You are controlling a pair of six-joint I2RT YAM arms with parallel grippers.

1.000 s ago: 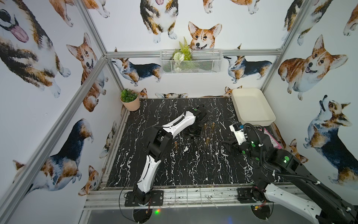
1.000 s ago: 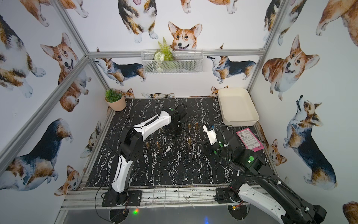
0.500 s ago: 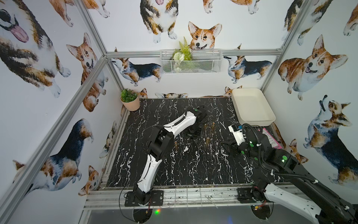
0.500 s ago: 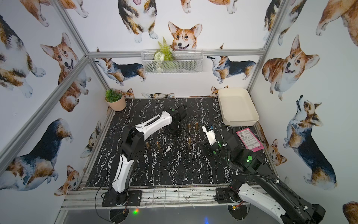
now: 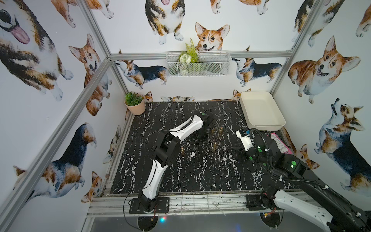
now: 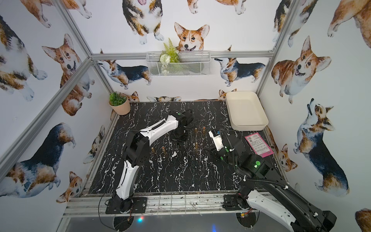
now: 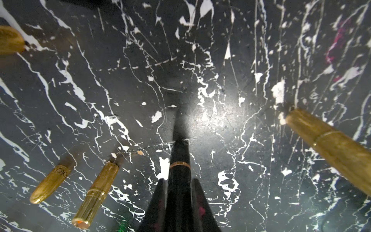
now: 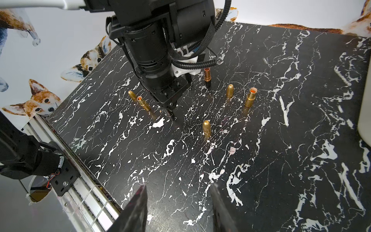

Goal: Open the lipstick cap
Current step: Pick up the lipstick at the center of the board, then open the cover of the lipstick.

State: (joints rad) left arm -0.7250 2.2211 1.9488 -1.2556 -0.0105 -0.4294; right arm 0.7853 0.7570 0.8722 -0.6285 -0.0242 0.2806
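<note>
While the left gripper (image 7: pixel 179 181) is pointing straight down at the middle of the bench (image 7: pixel 220 60), its two fingers (image 7: pixel 158 194) are pressing from both sides on a black lipstick (image 7: pixel 179 154); they are gripping the tube above its thin gold ring, and nothing is showing between finger and tube; the lipstick is standing nearly upright, and its lower end is touching the bench as far as the left wrist view is showing; the right gripper (image 8: pixel 178 202) is hovering above the right side of the bench, well apart from the black lipstick, and its own fingers are standing apart with only bare bench between them; a rounded gold tube (image 8: pixel 206 127) is standing upright between the two grippers; farther back an uncapped gold lipstick (image 8: pixel 250 98) is showing a reddish tip, with a short gold cap (image 8: pixel 229 91) just beside it; on the other side of the left gripper a second uncapped gold lipstick (image 8: pixel 143 103) is standing close to the held one; a white tray (image 5: pixel 267 126) is sitting in the far right corner and a potted plant (image 5: pixel 134 104) in the far left corner.
</note>
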